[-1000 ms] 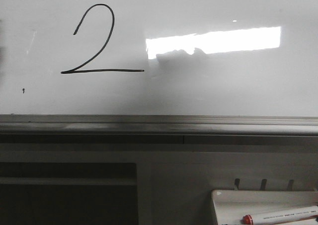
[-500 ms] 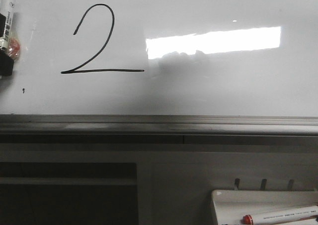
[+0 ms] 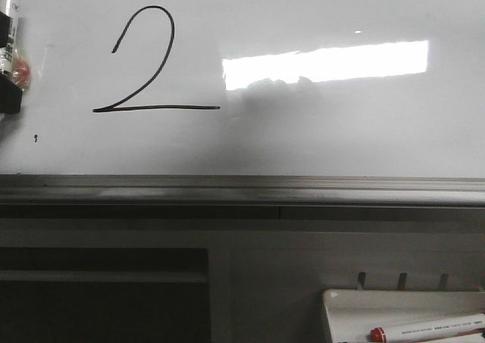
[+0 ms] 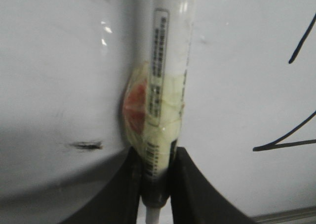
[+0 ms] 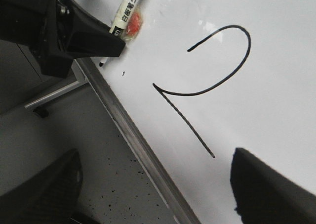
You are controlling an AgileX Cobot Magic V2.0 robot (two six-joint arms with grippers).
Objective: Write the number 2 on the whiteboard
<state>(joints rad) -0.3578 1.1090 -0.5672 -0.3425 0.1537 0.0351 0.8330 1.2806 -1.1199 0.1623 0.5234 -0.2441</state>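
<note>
A black number 2 [image 3: 148, 63] is drawn on the whiteboard [image 3: 341, 131]. It has a curved top, a slanted line and a long flat line at the bottom. A bright patch of light [image 3: 326, 61] is seen on the board beside the 2.

The left fingers [image 4: 157, 184] are closed tight on a white marker [image 4: 165, 85]. The marker is gripped low on its body, and a band of yellowish tape with a red bit [image 4: 136, 103] is wrapped around it just past the fingers. The marker is held close against the board, off to one side of the 2, with bare white board between them. A small black speck [image 3: 35, 138] is seen on the board near the fingers.

The right fingers [image 5: 153, 189] are spread wide apart, and nothing is held between them. The 2 is seen past them, beside the board's grey edge strip [image 3: 242, 185].

A small white tray [image 3: 364, 316] sits low under the board, and a second marker with a red band [image 3: 428, 330] is lying in it.
</note>
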